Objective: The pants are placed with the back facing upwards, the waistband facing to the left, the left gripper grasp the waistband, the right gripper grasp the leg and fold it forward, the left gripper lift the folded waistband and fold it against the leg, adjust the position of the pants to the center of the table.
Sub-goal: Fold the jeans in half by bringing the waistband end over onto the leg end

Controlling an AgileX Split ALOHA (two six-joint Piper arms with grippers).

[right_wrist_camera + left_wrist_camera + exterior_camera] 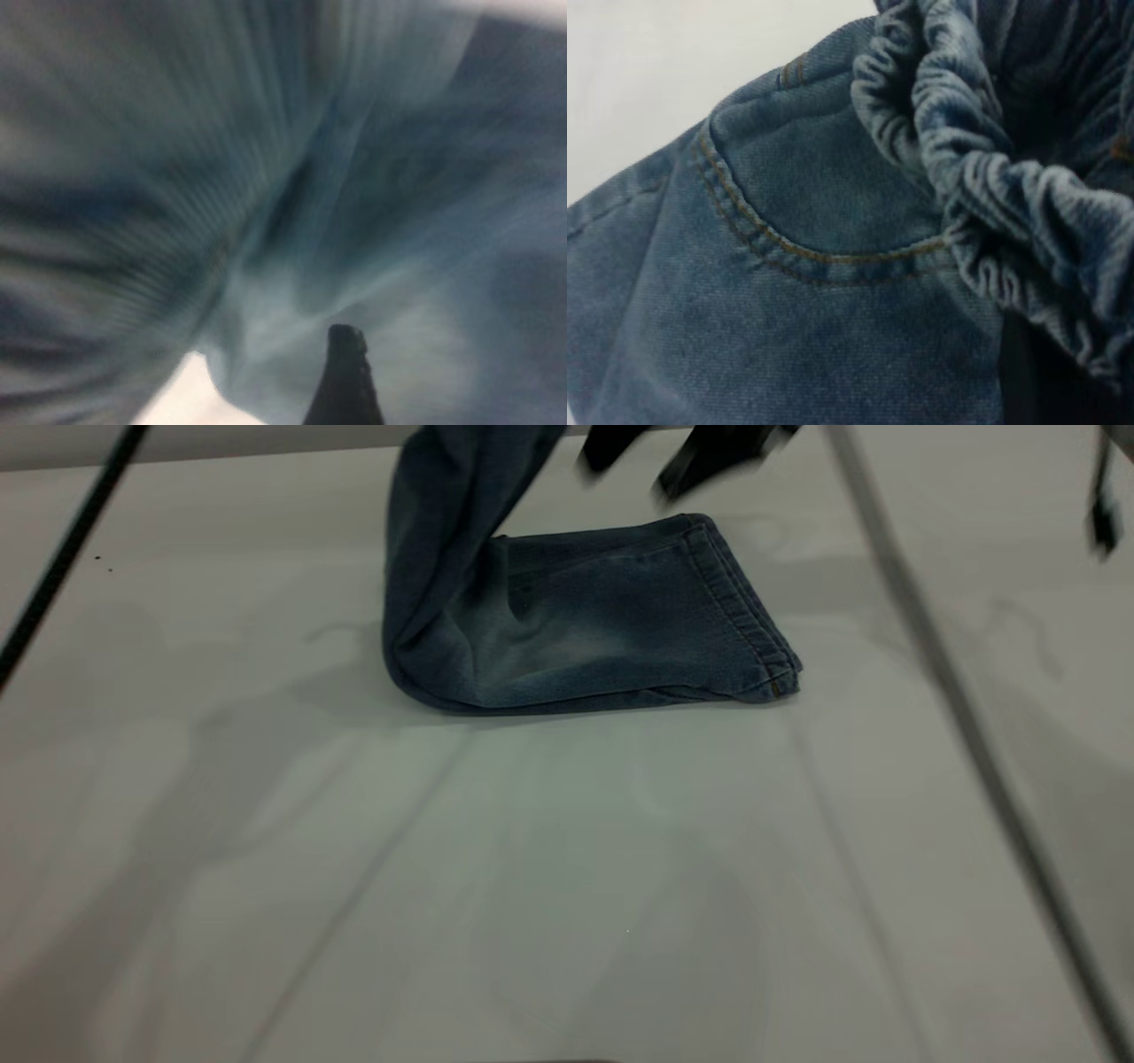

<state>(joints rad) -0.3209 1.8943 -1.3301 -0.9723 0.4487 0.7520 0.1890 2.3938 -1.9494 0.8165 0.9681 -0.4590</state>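
A thin black cable [62,558] slanted down; far right of that cable ran a blurred grey strut [957,717], and beyond it hung a small black object [1103,522]

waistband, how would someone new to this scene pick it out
Find the white table, then the blue pants half lying on it, one end lifted up out of the exterior view. The waistband is on that raised end, seen in the left wrist view: a gathered, ruffled denim band, unlike the flat stitched hem.
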